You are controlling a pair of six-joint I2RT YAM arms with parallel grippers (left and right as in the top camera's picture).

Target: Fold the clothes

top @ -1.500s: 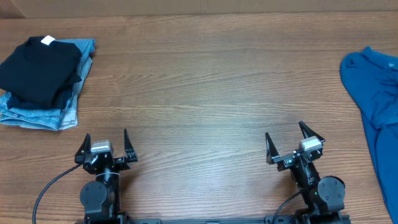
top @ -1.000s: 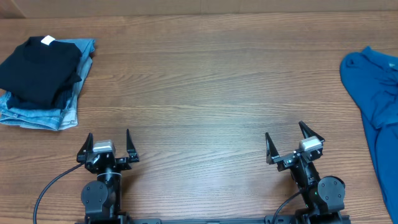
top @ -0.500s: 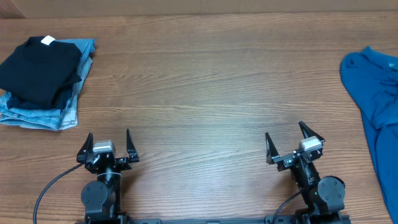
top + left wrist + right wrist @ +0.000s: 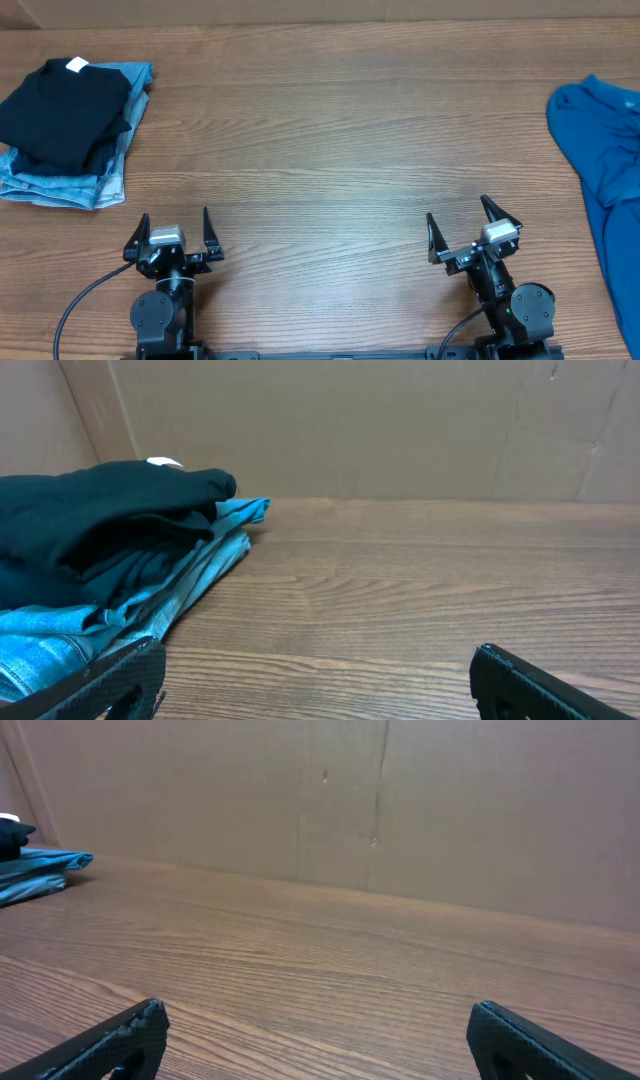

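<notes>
Against the frame from a second and a half back, my left gripper (image 4: 175, 216) sits a touch further right. From one second back to now I see no shift in either arm or in any cloth.

Left gripper: jaws spread wide, nothing between them. It hovers at the near edge of the table (image 4: 330, 150). In its wrist view (image 4: 318, 655) the folded clothes show at left, bare wood to the right.

Right gripper (image 4: 458, 208): also released, jaws apart and empty, turned slightly to the left. Its wrist view (image 4: 318, 1010) shows wood grain, a cardboard wall (image 4: 400, 810) behind and a bit of the folded clothes at the far left.

Teal-blue shirt (image 4: 605, 170): bunched at the far right edge of the table, running out of the overhead view, well apart from both grippers and not touched by either.

Top left: a black folded garment (image 4: 65, 110) lies on folded jeans (image 4: 60, 185), also well apart from the arms.

Writing: the one label I can find is a small white tag (image 4: 76, 66) at the far edge of the black garment. It is too small to read in both the overhead and left wrist views (image 4: 163, 462).
</notes>
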